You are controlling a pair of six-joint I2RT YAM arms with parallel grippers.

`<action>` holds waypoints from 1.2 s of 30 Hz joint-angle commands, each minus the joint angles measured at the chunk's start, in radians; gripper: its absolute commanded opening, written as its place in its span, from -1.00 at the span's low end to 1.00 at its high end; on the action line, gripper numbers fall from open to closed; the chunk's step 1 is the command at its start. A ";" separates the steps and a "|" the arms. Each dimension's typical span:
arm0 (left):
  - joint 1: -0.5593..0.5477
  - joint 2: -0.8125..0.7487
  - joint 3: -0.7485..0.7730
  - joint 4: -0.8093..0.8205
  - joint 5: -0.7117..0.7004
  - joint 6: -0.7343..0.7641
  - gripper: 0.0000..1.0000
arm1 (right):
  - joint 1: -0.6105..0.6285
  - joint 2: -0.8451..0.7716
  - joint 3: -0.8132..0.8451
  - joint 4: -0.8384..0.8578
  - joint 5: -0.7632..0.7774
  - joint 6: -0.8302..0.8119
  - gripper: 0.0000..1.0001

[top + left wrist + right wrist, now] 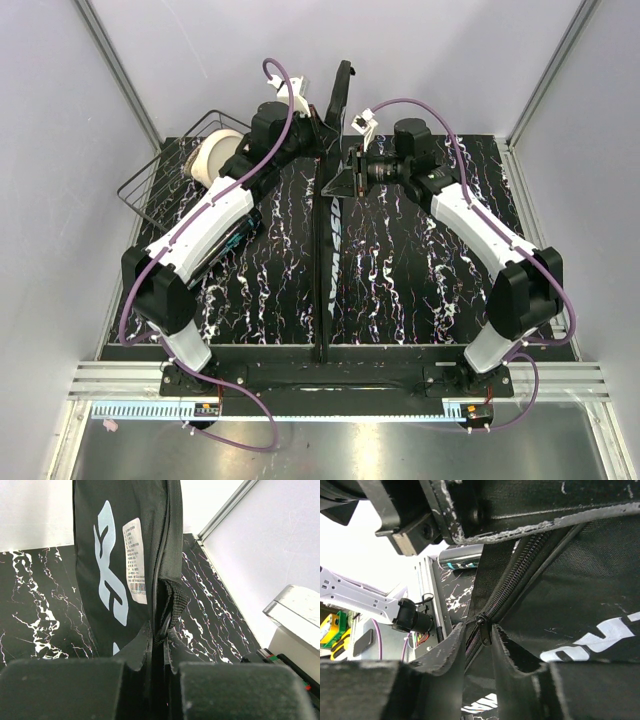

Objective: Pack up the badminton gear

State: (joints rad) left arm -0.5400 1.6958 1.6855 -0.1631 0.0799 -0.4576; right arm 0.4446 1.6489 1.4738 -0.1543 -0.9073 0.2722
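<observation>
Left claw (159, 650) is clamped on the racket bag (330, 230) edge, holding it upright on the counter (400, 280) centre; right claw (479, 645) is closing on the zipper pull (484, 629), likely steadied for zipping. Shuttle tube (238, 232) lies left.

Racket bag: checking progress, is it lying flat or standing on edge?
On edge: the racket bag shows as a thin strip from above, its far end lifted between both arms.

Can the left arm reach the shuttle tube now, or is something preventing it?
Probably not now: the left gripper is shut on the racket bag, and the shuttle tube lies under that arm.
</observation>
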 commanded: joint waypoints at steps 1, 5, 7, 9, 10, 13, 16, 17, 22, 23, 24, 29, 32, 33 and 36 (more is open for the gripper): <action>0.002 -0.056 0.017 0.114 0.018 -0.030 -1.00 | -0.001 0.015 0.045 0.021 -0.033 -0.008 -0.42; 0.002 -0.054 0.020 0.112 0.006 -0.032 -1.00 | -0.001 0.019 0.040 0.019 -0.035 -0.004 -0.52; 0.000 -0.054 0.020 0.114 -0.008 -0.030 -1.00 | -0.001 0.019 0.039 0.021 -0.033 -0.002 -0.63; 0.000 -0.054 0.020 0.111 -0.023 -0.033 -1.00 | 0.000 0.020 0.040 0.022 -0.041 0.002 -0.80; 0.000 -0.054 0.020 0.109 -0.043 -0.033 -1.00 | 0.003 0.023 0.043 0.021 -0.038 0.007 -0.92; 0.000 -0.056 0.016 0.114 -0.118 -0.032 -1.00 | 0.017 0.020 0.051 0.003 -0.021 0.018 -1.00; -0.002 -0.059 0.009 0.137 -0.240 0.016 -1.00 | 0.049 -0.003 0.042 -0.028 0.057 0.039 -1.00; -0.002 -0.061 0.006 0.152 -0.279 0.036 -1.00 | 0.058 -0.009 0.031 -0.028 0.082 0.076 -1.00; 0.003 -0.061 -0.018 0.286 -0.516 0.189 -1.00 | 0.118 -0.090 -0.097 0.015 0.186 0.200 -1.00; 0.006 -0.055 -0.011 0.318 -0.547 0.206 -1.00 | 0.127 -0.109 -0.122 0.015 0.205 0.211 -1.00; 0.012 -0.039 -0.004 0.330 -0.571 0.230 -1.00 | 0.140 -0.129 -0.151 0.021 0.246 0.214 -1.00; 0.067 0.005 0.034 0.375 -0.580 0.249 -1.00 | 0.206 -0.267 -0.386 0.071 0.304 0.249 -1.00; 0.089 0.031 0.060 0.387 -0.563 0.250 -1.00 | 0.247 -0.334 -0.510 0.096 0.324 0.277 -1.00; 0.095 0.048 0.071 0.384 -0.565 0.257 -1.00 | 0.256 -0.346 -0.541 0.111 0.335 0.288 -1.00; 0.113 0.077 0.117 0.379 -0.572 0.254 -1.00 | 0.266 -0.367 -0.676 0.182 0.338 0.329 -1.00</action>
State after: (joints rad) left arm -0.5041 1.7485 1.6814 -0.0288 -0.3817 -0.2729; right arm 0.6582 1.3327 0.9298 0.0212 -0.4969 0.5232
